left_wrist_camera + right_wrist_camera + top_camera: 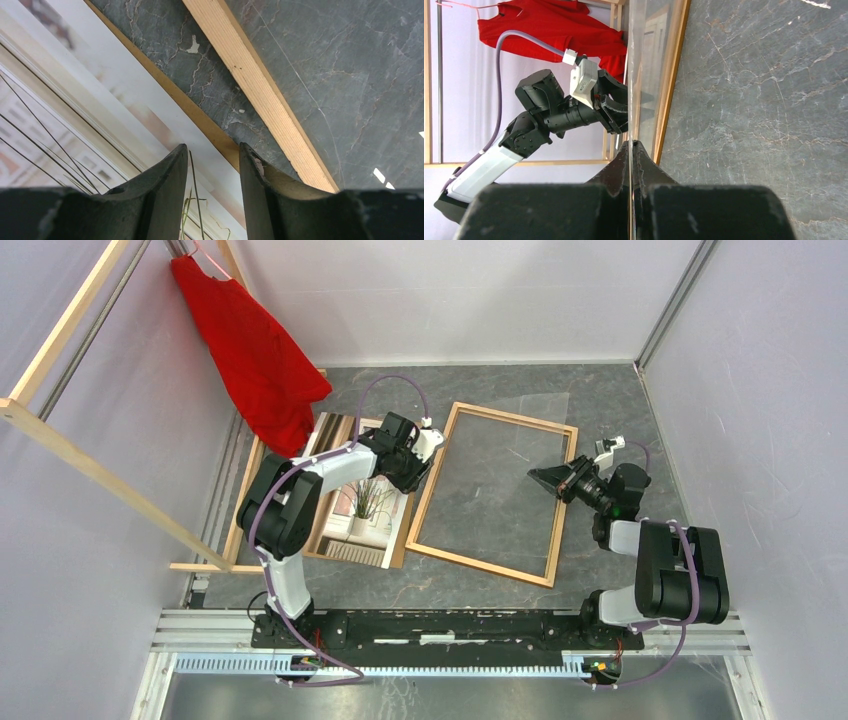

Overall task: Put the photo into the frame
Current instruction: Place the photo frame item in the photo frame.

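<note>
Top external: noted right claw point(535, 476) pinched closed on clear sheet point(641, 75), tilted off frame point(480, 565), likely freeing its opening; left claw point(212, 152) part-spread over photo point(365, 505) edge, clasping nothing evident.

1. Frame point(260, 95): pale orange-brown wood with straight visible grain, matt and bare-looking.
2. Photo point(365, 505): paper print, smooth, with a glossy sheen.
3. Backing board point(200, 115) under the photo: brown with a matt edge; probably hardboard, but the view is too oblique to confirm.
4. Clear sheet point(644, 60): transparent, smooth, with mirror-like reflections.
5. Bench point(450, 380): dark grey stone-look surface with pale veining and a low satin sheen.
6. Left gripper point(212, 152): fingers of black plastic, matt, finely grainy, scuffed pale at one tip.
7. Garment point(255, 355): red cloth, soft, matt, creased.
</note>
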